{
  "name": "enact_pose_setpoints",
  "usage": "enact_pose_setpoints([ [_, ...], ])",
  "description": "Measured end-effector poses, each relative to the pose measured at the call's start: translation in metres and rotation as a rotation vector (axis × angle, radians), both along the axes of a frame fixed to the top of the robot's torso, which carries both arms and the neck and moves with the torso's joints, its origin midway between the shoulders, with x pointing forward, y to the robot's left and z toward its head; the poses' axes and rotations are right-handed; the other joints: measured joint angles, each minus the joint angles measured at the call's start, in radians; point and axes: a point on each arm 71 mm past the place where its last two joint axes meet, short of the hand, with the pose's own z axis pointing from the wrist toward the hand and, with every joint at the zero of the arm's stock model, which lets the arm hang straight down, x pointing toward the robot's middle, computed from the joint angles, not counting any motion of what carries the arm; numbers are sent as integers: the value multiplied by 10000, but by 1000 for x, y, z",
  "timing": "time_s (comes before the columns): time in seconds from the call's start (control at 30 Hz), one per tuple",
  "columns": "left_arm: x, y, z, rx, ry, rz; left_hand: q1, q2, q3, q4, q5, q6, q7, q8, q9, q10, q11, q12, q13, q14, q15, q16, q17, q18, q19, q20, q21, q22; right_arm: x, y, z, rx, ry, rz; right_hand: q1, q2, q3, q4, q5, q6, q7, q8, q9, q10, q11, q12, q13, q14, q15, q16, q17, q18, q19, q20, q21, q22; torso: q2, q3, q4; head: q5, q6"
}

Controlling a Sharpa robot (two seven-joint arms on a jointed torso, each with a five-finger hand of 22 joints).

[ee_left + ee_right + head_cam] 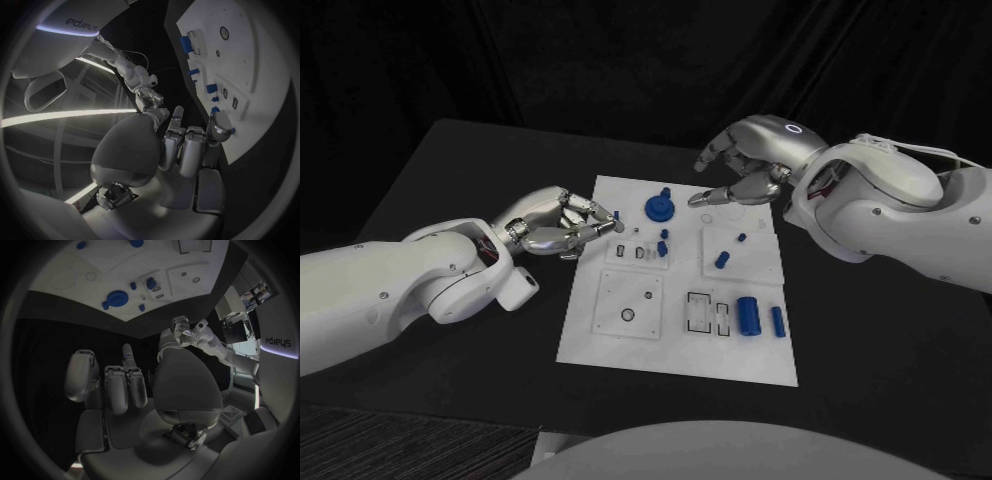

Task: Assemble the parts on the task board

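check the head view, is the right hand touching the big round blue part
No, the right hand hovers at the task board's far edge, apart from the round blue part.

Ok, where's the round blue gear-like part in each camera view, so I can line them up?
Head view: the round blue part sits near the task board's far edge, between the two hands.
Left wrist view: I cannot pick it out with confidence among the small blue pieces.
Right wrist view: it lies near the board's edge, beyond the fingers.
Shared landmark: the white task board.
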Motion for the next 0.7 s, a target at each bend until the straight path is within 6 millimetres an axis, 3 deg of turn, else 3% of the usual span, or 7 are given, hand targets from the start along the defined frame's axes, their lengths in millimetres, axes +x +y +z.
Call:
enact_pose_setpoints([
  [0.13, 9, -5, 17, 712, -260, 151, -724, 44, -1112, 833, -1274, 425, -328, 899, 510, -27, -207, 1, 0, 183, -211, 0, 0, 0, 300, -298, 0, 166, 8, -14, 5, 803, -244, -356, -238, 248, 107, -75, 578, 830, -254, 891, 489, -86, -91, 0, 0, -127, -127, 0, 0, -2, 146, -125, 218, 0, -1, 24, -9, 35, 125],
  [0.2, 14, -7, 23, 1178, -264, 219, -1438, 80, -1821, 777, -1736, 434, -336, 1226, 687, -72, -251, 0, 0, 126, -270, 0, 0, 0, 314, -316, -3, 158, 11, -17, 6, 1126, -352, -426, -434, 700, 107, -75, 580, 975, -399, 1371, 818, -217, -222, 0, 0, -33, -234, 0, 0, -1, 171, -152, 219, 0, -12, 44, -20, 73, 177],
  [0.3, 24, -10, 33, 2069, -59, 335, -2094, 227, -2380, 814, -1913, 532, -443, 1714, 1072, -149, -333, 0, 0, 125, -273, 0, 0, -1, 400, -403, -121, 157, 14, -18, 7, 1653, -472, -433, -931, 1196, 106, -75, 958, 1115, -542, 2007, 1314, -70, -361, 0, 0, -85, -361, 0, 0, -1, 239, -228, 370, 0, -44, 84, -56, 112, 244],
  [0.33, 27, -11, 36, 2342, 43, 350, -2102, 235, -2657, 797, -1922, 542, -450, 2047, 1373, -90, -391, 0, 0, -23, -419, 0, 0, 0, 400, -407, -195, 156, 15, -18, 6, 1814, -475, -434, -1120, 1385, 106, -75, 969, 1087, -518, 2399, 1777, -69, -361, 0, 0, -72, -393, 0, 0, 0, 120, -343, 370, 0, -54, 101, -66, 124, 267],
  [0.43, 33, -11, 43, 3354, 563, 316, -2094, 233, -2818, 806, -1989, 772, -681, 2652, 1950, -208, -533, 2, 0, 125, -593, 0, 0, -1, 709, -689, -190, 449, 17, -16, -1, 2293, -352, -432, -1240, 1520, 106, -75, 963, 649, -589, 2858, 2171, -70, -362, 0, 0, -72, -393, 0, 0, 0, 114, -350, 361, 0, -87, 176, -118, 173, 340],
  [0.57, 38, -14, 45, 4838, 1441, 56, -2057, 385, -3440, 743, -1998, 960, -872, 3131, 2444, -83, -833, 8, 0, -21, -871, 0, 0, -6, 1972, -908, 25, 1096, 18, -16, -15, 2820, -11, -471, -1064, 1699, 105, -75, 965, 360, -599, 3290, 2607, -69, -363, 0, 0, -71, -394, 0, 0, 0, 106, -356, 340, 0, -128, 327, -234, 257, 363],
  [0.7, 42, -19, 46, 6348, 2243, -301, -2506, 824, -4013, 804, -2422, 1104, -1014, 3283, 2897, -39, -916, 8, 0, 54, -950, 0, 0, -9, 2199, -1117, 24, 1175, 21, -17, -25, 3230, 296, -589, -1063, 1700, 105, -75, 965, 241, -579, 3463, 2805, -69, -363, 0, 0, -71, -394, 0, 0, 1, 58, -401, 149, 0, -179, 548, -389, 371, 269],
])
